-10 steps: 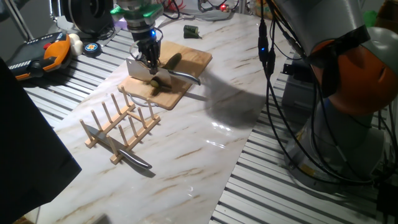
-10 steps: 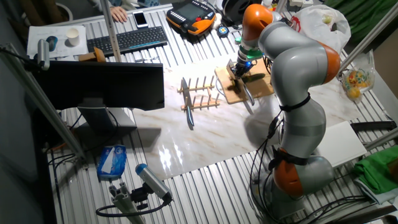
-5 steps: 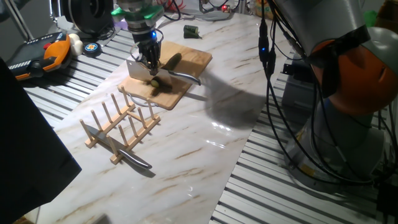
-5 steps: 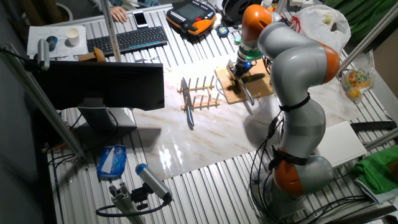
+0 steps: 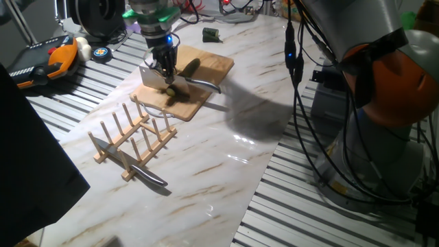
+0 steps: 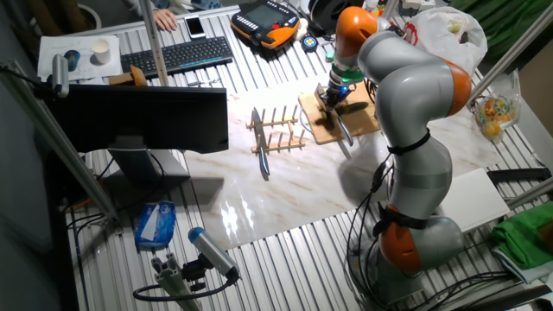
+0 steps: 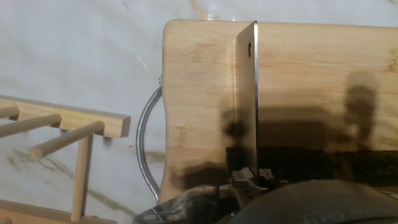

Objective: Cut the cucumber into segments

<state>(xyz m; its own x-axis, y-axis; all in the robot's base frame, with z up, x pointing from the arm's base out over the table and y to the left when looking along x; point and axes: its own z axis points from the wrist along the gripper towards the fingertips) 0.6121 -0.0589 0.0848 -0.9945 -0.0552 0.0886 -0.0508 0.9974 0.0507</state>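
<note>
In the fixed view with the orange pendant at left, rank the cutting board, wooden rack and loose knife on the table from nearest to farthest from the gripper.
1. Cutting board, directly under the gripper.
2. Wooden rack, nearer the camera than the board.
3. Loose knife, lying across the rack's near side, farthest.

Your arm (image 6: 406, 86) is showing rounded grey segments with orange joints. Black cables (image 5: 302, 103) are running along it; a green light ring (image 5: 151, 12) is glowing above the dark gripper (image 5: 164, 65).

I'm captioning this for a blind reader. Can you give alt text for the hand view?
A cleaver blade seen edge-on points away from the camera over a wooden cutting board on a marble table, with a wooden rack at left.
</note>
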